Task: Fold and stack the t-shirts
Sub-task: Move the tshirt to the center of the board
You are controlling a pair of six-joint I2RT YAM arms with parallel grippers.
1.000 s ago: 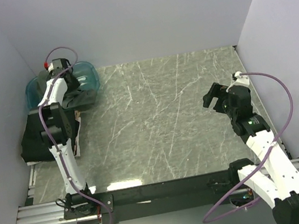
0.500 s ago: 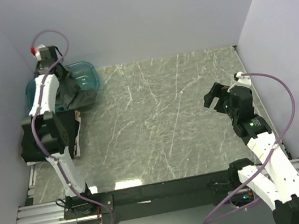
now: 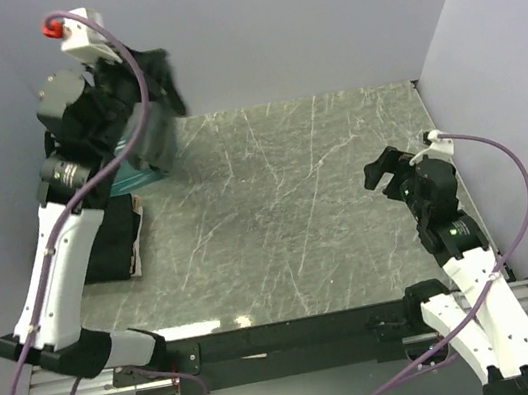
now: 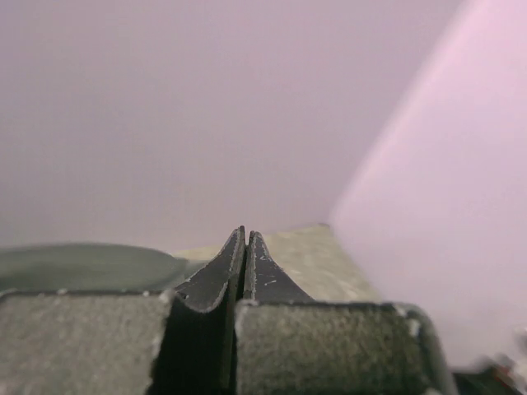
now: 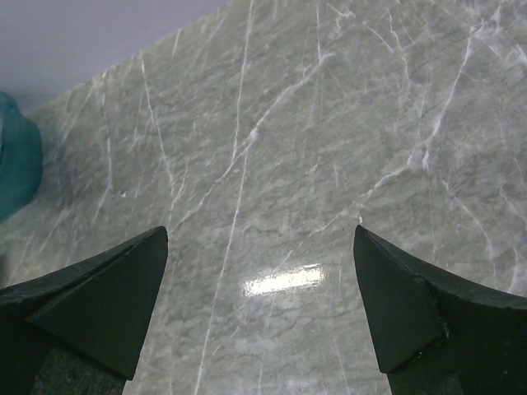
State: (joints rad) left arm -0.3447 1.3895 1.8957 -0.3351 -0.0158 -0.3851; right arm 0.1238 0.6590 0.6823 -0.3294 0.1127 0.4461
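My left gripper [image 3: 158, 75] is raised high at the back left, above the tub. Its jaws are pressed together in the left wrist view [image 4: 244, 247]. A dark t-shirt [image 3: 156, 134] hangs down from it in the top view; the wrist view does not show the fabric clearly. A dark folded t-shirt [image 3: 109, 242] lies flat at the table's left edge, partly under the left arm. My right gripper [image 3: 382, 169] is open and empty over the right side of the table, with bare marble between its fingers in the right wrist view [image 5: 259, 304].
A translucent teal tub [image 3: 129, 177] stands at the back left corner, mostly hidden by the hanging shirt and the arm; its edge shows in the right wrist view [image 5: 16, 156]. Walls close in the back, left and right. The marble tabletop [image 3: 285, 204] spans the middle.
My left arm has risen from inside the tub to high above it, pulling a dark t-shirt up and out. My right gripper has shifted slightly and stays open.
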